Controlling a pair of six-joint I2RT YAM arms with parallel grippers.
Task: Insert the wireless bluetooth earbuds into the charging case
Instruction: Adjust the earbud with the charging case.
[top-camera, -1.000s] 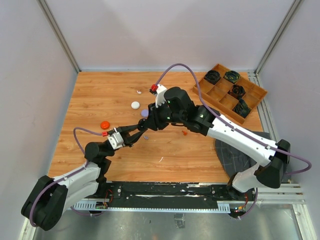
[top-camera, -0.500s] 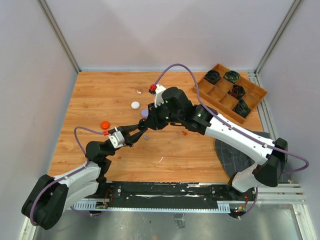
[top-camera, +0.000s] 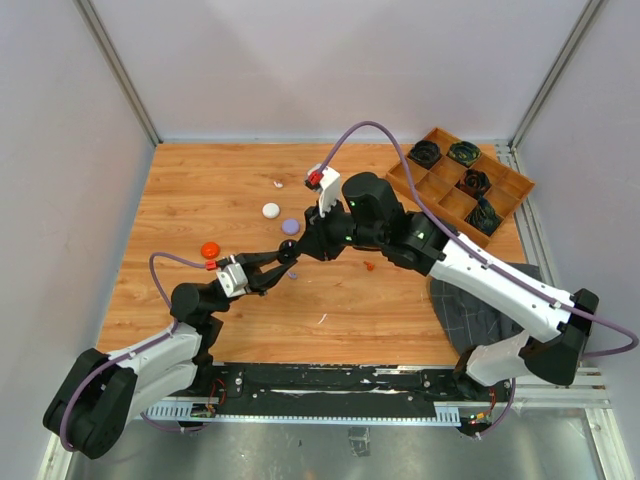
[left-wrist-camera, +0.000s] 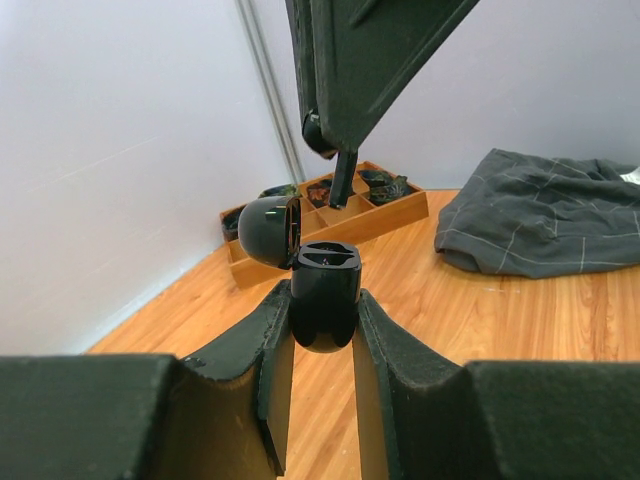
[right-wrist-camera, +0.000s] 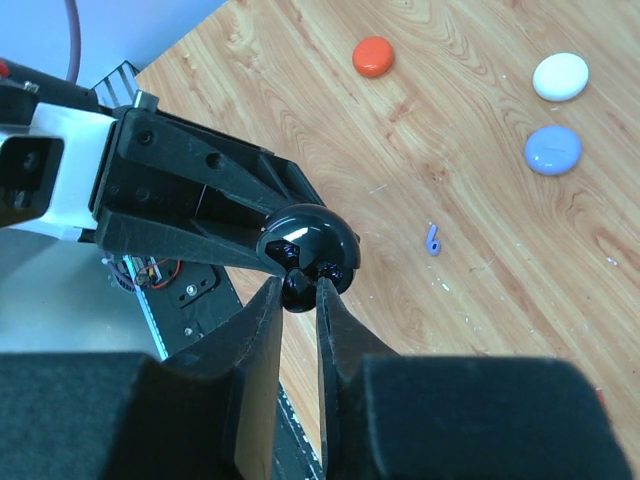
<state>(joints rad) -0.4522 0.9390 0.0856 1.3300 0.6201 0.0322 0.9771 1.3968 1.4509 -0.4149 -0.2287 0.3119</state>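
The left gripper's (top-camera: 273, 269) jaws clamp the black charging case (left-wrist-camera: 325, 295) upright with its lid swung open, evidently to steady it as a target. Directly above, the right gripper's (right-wrist-camera: 297, 291) jaws pinch a black earbud (left-wrist-camera: 343, 180), stem down, just over the well and apparently not yet seated. Pale walls (top-camera: 300, 60) enclose the wooden table (top-camera: 380, 320), where a pale purple earbud (right-wrist-camera: 433, 240) lies loose.

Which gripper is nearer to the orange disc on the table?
Left. The left gripper, holding the case, is right of the disc; the right gripper, pinching a black earbud above the case, is farther right.
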